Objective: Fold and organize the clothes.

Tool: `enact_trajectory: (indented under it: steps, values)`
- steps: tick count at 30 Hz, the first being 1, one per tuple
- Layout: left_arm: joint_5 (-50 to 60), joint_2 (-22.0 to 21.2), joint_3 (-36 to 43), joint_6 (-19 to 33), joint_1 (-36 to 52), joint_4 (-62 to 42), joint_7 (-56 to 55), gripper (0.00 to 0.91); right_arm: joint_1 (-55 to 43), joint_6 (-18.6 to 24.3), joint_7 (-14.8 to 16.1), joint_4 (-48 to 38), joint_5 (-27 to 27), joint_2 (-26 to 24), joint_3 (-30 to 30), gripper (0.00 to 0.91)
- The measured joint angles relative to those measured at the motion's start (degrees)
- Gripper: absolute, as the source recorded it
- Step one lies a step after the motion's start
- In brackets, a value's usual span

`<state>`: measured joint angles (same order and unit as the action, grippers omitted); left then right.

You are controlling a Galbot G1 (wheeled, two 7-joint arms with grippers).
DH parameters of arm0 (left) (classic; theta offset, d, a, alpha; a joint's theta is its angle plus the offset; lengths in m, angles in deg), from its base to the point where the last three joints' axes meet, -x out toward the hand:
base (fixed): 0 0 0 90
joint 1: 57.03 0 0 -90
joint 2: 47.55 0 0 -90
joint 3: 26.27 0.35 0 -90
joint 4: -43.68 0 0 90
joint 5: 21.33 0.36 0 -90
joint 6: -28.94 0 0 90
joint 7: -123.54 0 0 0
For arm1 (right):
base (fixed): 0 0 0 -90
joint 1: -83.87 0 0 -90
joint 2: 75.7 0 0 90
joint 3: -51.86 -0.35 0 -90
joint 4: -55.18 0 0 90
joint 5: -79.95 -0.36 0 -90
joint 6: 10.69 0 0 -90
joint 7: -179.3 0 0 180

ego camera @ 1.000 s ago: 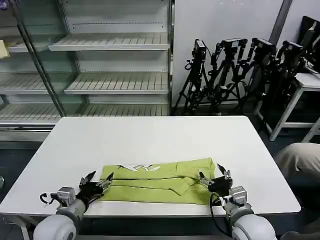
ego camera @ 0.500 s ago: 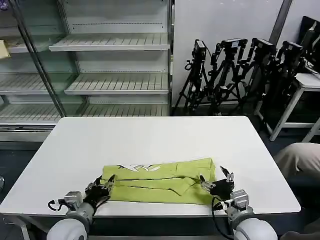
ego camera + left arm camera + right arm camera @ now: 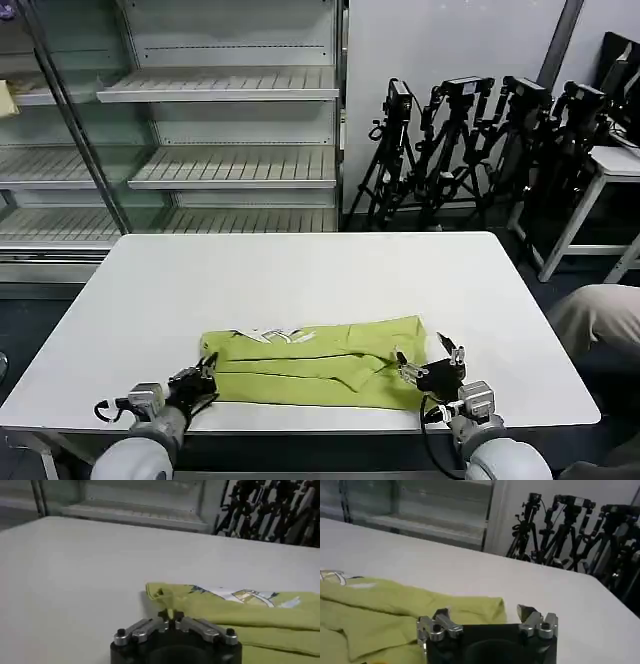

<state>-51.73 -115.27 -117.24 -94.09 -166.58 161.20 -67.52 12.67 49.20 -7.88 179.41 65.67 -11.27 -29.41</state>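
Lime shirt (image 3: 318, 360), part-folded, lies on the counter (image 3: 300, 270); left hand (image 3: 197, 382) pinched on its left edge; right hand (image 3: 428, 365), fingers apart, straddles the right edge; keep right open while left moves the shirt.

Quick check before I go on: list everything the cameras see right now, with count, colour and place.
Lime-green thin fabric T-shirt: one, folded into a long band, near edge of the table between the two tools.
White rectangular table: one, white, directly ahead.
Glass-fronted shelving unit: one, pale grey shelves, behind the table to the left.
Black camera tripods: several, black, standing against the wall behind the table to the right.
White side table: one, white, far right.
Person's knee in beige trousers: one, right edge, not touching the shirt.
Left tool: one, black and silver, shut on the shirt's left end.
Right tool: one, black and silver, open at the shirt's right end.
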Motion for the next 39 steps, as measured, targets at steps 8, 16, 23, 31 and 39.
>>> enact_trajectory:
  steps: [8,16,23,31,39]
  values:
    - [3.9,7.6,-8.8,-0.1,0.6,-2.2,4.0,0.01,-0.9,0.4,0.2,-0.5,0.1,0.3,0.1,0.907]
    - [5.8,14.2,-20.7,-0.2,-1.5,-2.9,11.1,0.01,-1.3,0.9,0.4,-1.2,0.4,0.8,0.1,0.907]
    - [2.5,13.9,-20.8,-0.1,-2.2,3.4,12.7,0.01,-0.9,1.2,0.4,-1.2,1.0,0.8,-0.2,0.907]
    - [3.7,7.2,-8.9,0.0,-0.6,8.5,11.9,0.01,0.3,1.6,0.4,-0.4,1.8,0.6,-1.4,0.907]
    - [7.7,1.3,2.7,0.2,1.1,9.4,11.5,0.01,1.4,2.3,0.4,-0.2,2.4,0.9,-2.0,0.907]
